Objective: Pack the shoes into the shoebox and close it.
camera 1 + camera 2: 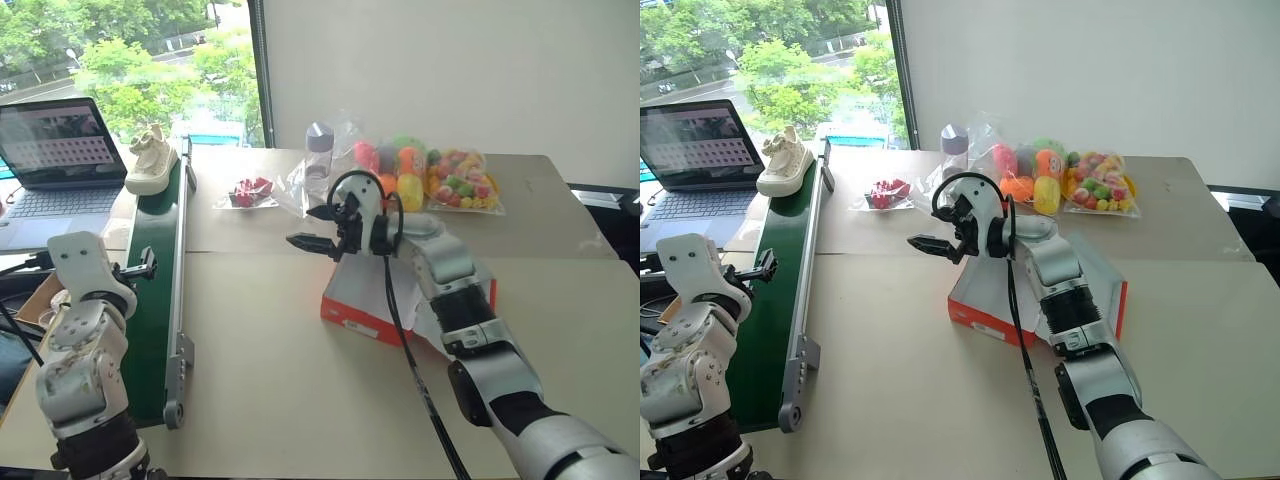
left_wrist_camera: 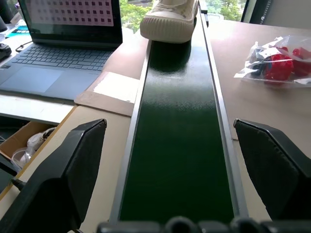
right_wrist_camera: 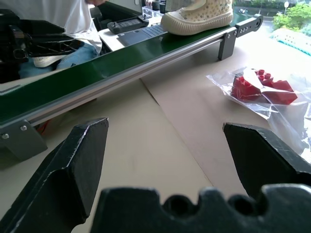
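Packing has barely begun, I judge: one shoe [image 1: 150,160] sits upper left on the conveyor [image 1: 160,300]; both pincers, left [image 2: 170,160] and right [image 1: 322,228], spread empty; the shoebox [image 1: 360,305] lies centre.

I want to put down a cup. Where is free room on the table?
Bare tabletop lies between the green conveyor and the shoebox, toward the near edge. The far side is crowded with toy bags and a bottle.
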`<state>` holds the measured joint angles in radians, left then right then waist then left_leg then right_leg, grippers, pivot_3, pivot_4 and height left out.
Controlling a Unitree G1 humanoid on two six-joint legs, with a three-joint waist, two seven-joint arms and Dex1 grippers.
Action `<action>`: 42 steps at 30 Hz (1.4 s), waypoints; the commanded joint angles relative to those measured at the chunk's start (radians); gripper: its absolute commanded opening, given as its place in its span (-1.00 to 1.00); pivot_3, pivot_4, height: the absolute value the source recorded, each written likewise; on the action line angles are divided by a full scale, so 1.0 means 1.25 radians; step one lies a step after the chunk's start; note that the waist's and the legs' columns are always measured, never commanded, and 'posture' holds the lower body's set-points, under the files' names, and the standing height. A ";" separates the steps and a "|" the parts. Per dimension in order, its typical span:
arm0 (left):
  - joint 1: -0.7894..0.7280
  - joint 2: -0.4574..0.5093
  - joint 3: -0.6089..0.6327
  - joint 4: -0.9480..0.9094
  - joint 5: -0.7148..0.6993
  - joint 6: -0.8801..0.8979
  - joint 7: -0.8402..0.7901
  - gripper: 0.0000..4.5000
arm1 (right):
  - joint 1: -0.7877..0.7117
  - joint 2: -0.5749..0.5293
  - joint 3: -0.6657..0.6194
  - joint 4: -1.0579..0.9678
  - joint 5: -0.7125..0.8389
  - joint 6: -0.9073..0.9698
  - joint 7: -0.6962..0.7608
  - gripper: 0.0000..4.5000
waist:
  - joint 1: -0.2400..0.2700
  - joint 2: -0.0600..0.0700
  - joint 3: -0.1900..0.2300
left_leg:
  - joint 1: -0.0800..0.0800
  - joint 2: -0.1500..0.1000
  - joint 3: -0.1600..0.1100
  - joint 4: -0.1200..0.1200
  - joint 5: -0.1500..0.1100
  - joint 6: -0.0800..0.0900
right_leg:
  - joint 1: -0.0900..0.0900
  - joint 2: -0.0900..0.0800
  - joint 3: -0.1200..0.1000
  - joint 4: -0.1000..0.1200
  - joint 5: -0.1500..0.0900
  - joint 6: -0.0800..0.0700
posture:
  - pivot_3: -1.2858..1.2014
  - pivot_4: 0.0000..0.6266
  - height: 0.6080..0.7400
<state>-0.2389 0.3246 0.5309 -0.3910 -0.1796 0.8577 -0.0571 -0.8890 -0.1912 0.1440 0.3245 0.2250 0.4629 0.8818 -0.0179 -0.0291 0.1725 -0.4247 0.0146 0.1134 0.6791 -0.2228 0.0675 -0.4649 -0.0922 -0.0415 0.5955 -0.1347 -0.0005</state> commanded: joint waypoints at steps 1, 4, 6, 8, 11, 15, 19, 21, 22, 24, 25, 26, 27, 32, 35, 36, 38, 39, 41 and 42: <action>-0.035 0.035 -0.011 0.032 0.016 -0.047 0.008 1.00 | 0.005 0.006 -0.015 -0.059 0.024 0.017 -0.018 0.98 | 0.001 0.000 0.000 | 0.000 0.000 0.000 0.000 0.000 0.000 | 0.000 0.000 0.000 0.000 0.000 0.000 | 0.03 -0.52 1.00; -0.065 0.056 -0.018 0.070 0.015 -0.069 0.003 1.00 | 0.014 0.003 -0.013 -0.076 0.024 0.026 -0.029 0.98 | 0.002 0.000 0.000 | -0.001 0.000 0.000 -0.001 0.001 -0.001 | -0.002 0.000 0.000 0.000 0.000 0.000 | 0.03 -0.52 1.00; -0.088 0.074 -0.025 0.116 0.018 -0.093 -0.004 1.00 | 0.019 -0.001 -0.013 -0.086 0.023 0.030 -0.037 0.98 | 0.003 0.000 0.000 | -0.001 0.000 0.000 -0.001 0.001 -0.001 | -0.002 0.000 -0.001 0.000 0.000 -0.001 | 0.03 -0.52 1.00; -0.109 0.091 -0.031 0.173 0.022 -0.125 -0.010 1.00 | 0.022 -0.004 -0.014 -0.095 0.023 0.034 -0.044 0.98 | 0.003 0.000 0.000 | -0.001 0.000 0.000 -0.001 0.000 -0.001 | -0.001 -0.001 0.000 0.000 0.000 -0.001 | 0.03 -0.52 1.00; -0.148 0.107 -0.030 0.269 0.015 -0.179 -0.018 1.00 | 0.026 -0.009 -0.014 -0.105 0.024 0.039 -0.051 0.98 | 0.003 0.000 0.000 | -0.001 0.000 0.000 -0.001 0.000 -0.001 | -0.002 -0.001 0.000 0.000 0.000 -0.001 | 0.03 -0.52 1.00; -0.183 0.121 -0.041 0.352 0.012 -0.232 -0.032 1.00 | 0.027 -0.013 -0.013 -0.113 0.025 0.045 -0.059 0.98 | 0.002 0.000 0.000 | -0.002 0.000 0.000 -0.001 0.001 -0.001 | -0.003 -0.001 -0.001 0.000 0.000 -0.001 | 0.03 -0.52 1.00; -0.202 0.129 -0.052 0.402 0.007 -0.256 -0.045 1.00 | 0.030 -0.018 -0.015 -0.121 0.025 0.050 -0.065 0.98 | 0.002 0.000 0.000 | -0.005 0.000 0.001 -0.001 0.001 -0.001 | -0.005 -0.001 0.000 0.000 0.000 -0.001 | 0.03 -0.52 1.00; -0.205 0.131 -0.053 0.412 0.004 -0.263 -0.047 1.00 | 0.032 -0.021 -0.015 -0.125 0.026 0.052 -0.067 0.98 | 0.001 0.000 0.000 | -0.005 0.000 0.001 -0.001 0.001 -0.002 | -0.005 -0.001 0.000 0.000 0.000 -0.001 | 0.03 -0.52 1.00; -0.207 0.132 -0.054 0.417 0.003 -0.266 -0.048 1.00 | 0.033 -0.022 -0.015 -0.126 0.026 0.053 -0.068 0.98 | 0.001 0.000 0.000 | -0.005 0.000 0.001 -0.001 0.001 -0.002 | -0.005 -0.001 0.000 0.000 0.000 -0.001 | 0.03 -0.52 1.00; -0.210 0.131 -0.053 0.429 -0.002 -0.267 -0.050 1.00 | 0.034 -0.024 -0.015 -0.129 0.026 0.055 -0.070 0.98 | 0.001 0.000 0.000 | -0.005 0.000 0.001 -0.001 0.001 -0.002 | -0.005 -0.001 0.000 0.000 0.000 -0.001 | 0.03 -0.52 1.00; -0.211 0.130 -0.053 0.437 -0.004 -0.266 -0.052 1.00 | 0.034 -0.024 -0.015 -0.130 0.027 0.055 -0.071 0.98 | 0.001 0.000 0.000 | -0.005 0.000 0.001 -0.001 0.001 -0.002 | -0.005 -0.001 0.000 0.000 0.000 -0.001 | 0.03 -0.52 1.00; -0.211 0.129 -0.053 0.442 -0.008 -0.266 -0.055 1.00 | 0.035 -0.025 -0.014 -0.130 0.027 0.056 -0.071 0.98 | 0.002 0.000 0.000 | -0.005 0.000 0.001 -0.001 0.001 -0.002 | -0.005 -0.001 0.000 0.000 0.000 -0.001 | 0.03 -0.52 1.00; -0.211 0.128 -0.055 0.446 -0.010 -0.265 -0.057 1.00 | 0.035 -0.026 -0.014 -0.131 0.026 0.056 -0.072 0.98 | 0.002 0.000 0.000 | -0.005 0.000 0.001 -0.001 0.001 -0.002 | -0.005 -0.001 0.000 0.001 0.000 -0.001 | 0.03 -0.52 1.00; -0.207 0.124 -0.059 0.457 -0.029 -0.261 -0.075 0.77 | 0.033 -0.032 -0.011 -0.129 0.021 0.055 -0.074 1.00 | 0.005 0.000 0.000 | -0.005 0.000 0.000 -0.001 0.002 -0.003 | -0.005 -0.001 -0.001 0.001 0.001 -0.001 | 0.03 -0.52 1.00; -0.206 0.120 -0.060 0.458 -0.039 -0.256 -0.077 0.37 | 0.031 -0.034 -0.011 -0.128 0.021 0.055 -0.075 1.00 | 0.005 0.000 0.000 | -0.004 0.000 0.000 -0.001 0.002 -0.003 | -0.005 -0.001 -0.001 0.001 0.001 -0.001 | 0.03 -0.52 1.00; -0.205 0.119 -0.059 0.458 -0.039 -0.257 -0.074 0.20 | 0.030 -0.035 -0.010 -0.128 0.021 0.056 -0.075 1.00 | 0.005 0.000 0.000 | -0.004 0.000 0.000 -0.001 0.002 -0.003 | -0.005 -0.001 -0.001 0.001 0.001 -0.001 | 0.03 -0.52 1.00; -0.203 0.118 -0.058 0.456 -0.045 -0.260 -0.074 -0.14 | 0.030 -0.035 -0.009 -0.129 0.020 0.057 -0.076 1.00 | 0.005 0.000 0.000 | -0.004 0.000 0.000 -0.001 0.002 -0.003 | -0.005 -0.001 -0.001 0.001 0.001 -0.001 | 0.03 -0.52 1.00; -0.202 0.118 -0.057 0.455 -0.048 -0.260 -0.073 -0.26 | 0.031 -0.035 -0.008 -0.130 0.020 0.057 -0.076 1.00 | 0.004 0.000 0.000 | -0.004 0.000 0.000 -0.001 0.002 -0.003 | -0.005 -0.001 -0.002 0.001 0.001 -0.001 | 0.03 -0.52 1.00; -0.197 0.119 -0.058 0.451 -0.053 -0.261 -0.073 -0.64 | 0.032 -0.035 -0.005 -0.132 0.019 0.058 -0.077 1.00 | 0.003 0.000 0.000 | -0.004 0.000 0.000 -0.001 0.002 -0.003 | -0.005 -0.001 -0.001 0.001 0.001 -0.001 | 0.03 -0.52 1.00; -0.195 0.119 -0.059 0.450 -0.054 -0.262 -0.072 -0.77 | 0.033 -0.035 -0.004 -0.133 0.018 0.058 -0.077 1.00 | 0.003 0.000 0.000 | -0.004 0.000 0.000 -0.001 0.002 -0.003 | -0.005 -0.001 -0.001 0.002 0.001 -0.001 | 0.03 -0.52 1.00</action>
<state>-0.4786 0.4655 0.4527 0.1870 -0.2421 0.5450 -0.1503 -0.8411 -0.2286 0.1459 0.2051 0.2403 0.5323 0.7884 -0.0145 -0.0295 0.1722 -0.4301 0.0148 0.1136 0.6778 -0.2198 0.0635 -0.4712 -0.0931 -0.0432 0.5975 -0.1332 -0.0022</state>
